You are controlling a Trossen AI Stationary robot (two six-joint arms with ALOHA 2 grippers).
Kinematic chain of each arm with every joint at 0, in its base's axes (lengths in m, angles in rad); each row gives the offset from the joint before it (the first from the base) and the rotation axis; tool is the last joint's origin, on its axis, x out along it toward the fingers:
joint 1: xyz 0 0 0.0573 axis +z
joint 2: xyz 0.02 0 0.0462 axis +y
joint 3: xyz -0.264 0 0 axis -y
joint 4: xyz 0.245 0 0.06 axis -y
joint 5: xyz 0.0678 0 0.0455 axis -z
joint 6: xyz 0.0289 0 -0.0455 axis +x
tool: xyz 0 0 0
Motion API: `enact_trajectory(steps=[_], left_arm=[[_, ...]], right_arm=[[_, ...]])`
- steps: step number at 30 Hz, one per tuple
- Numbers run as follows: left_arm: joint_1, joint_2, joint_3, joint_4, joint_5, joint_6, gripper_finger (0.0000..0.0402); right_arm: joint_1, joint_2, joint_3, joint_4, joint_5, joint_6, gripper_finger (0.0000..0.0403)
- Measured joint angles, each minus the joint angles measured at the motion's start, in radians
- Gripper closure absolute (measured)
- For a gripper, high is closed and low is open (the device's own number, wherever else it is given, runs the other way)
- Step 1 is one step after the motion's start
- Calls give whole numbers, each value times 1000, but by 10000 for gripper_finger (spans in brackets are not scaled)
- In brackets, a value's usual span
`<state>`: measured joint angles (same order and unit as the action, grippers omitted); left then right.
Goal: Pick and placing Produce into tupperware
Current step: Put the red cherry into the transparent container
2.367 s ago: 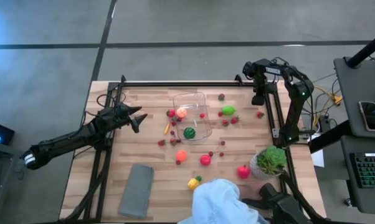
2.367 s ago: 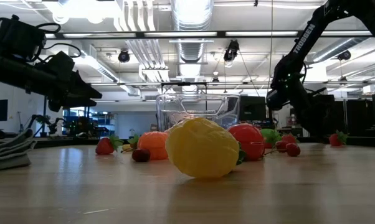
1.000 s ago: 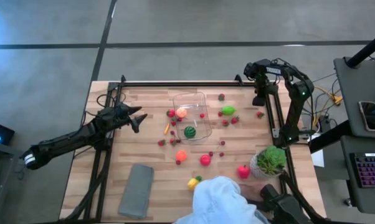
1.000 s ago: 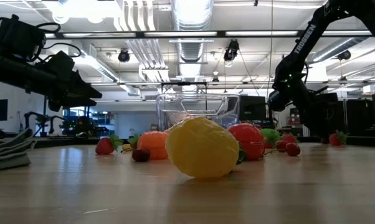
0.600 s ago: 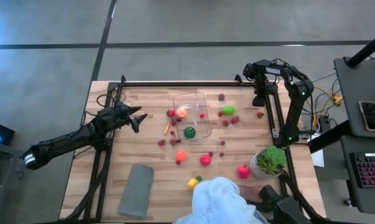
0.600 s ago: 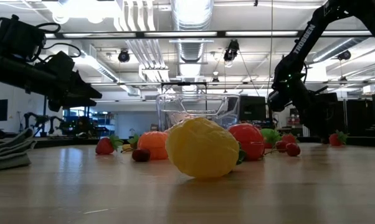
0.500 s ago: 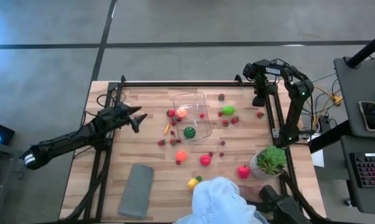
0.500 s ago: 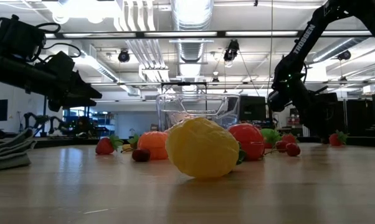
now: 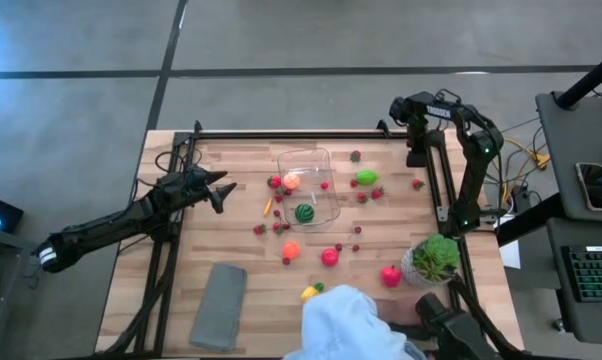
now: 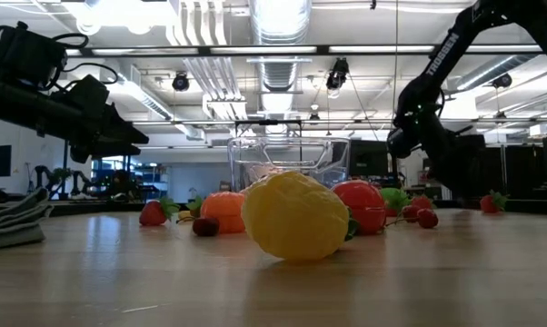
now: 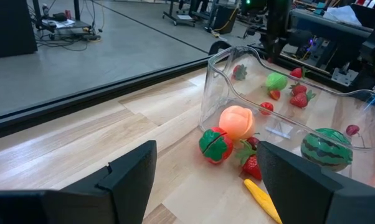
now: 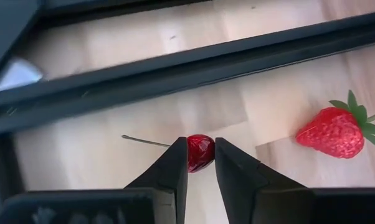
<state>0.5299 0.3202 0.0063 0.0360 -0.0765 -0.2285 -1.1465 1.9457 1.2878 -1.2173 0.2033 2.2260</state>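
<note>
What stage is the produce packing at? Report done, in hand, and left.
Done: the tupperware holds a watermelon, a peach-coloured fruit and a small red berry.
In hand: the right gripper is shut on a dark-red berry near the table's far right corner; the left gripper hangs open left of the container.
Left: most of the produce, including the lime-green piece and the yellow piece.

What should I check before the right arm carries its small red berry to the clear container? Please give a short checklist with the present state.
1. Right pincer shut on the red berry: ok.
2. Berry lifted clear of the table: cannot tell.
3. Tupperware open on top: ok.
4. Room left inside, only a watermelon, a peach and a small red berry there: ok.
5. Left pincer open, beside the tupperware, off the path: ok.
</note>
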Motion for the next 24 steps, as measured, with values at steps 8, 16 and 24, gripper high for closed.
enact_trajectory(steps=[8, 16, 24], left_arm=[[0, 0, 0, 0, 4, 0, 139], [0, 0, 0, 0, 3, 0, 139], [0, 0, 0, 0, 2, 0, 139]], right_arm=[[10, -1, 106, -2, -33, -264, 335], [37, -1, 215, -1, -167, -586, 335], [112, -2, 292, 15, -327, -802, 335]])
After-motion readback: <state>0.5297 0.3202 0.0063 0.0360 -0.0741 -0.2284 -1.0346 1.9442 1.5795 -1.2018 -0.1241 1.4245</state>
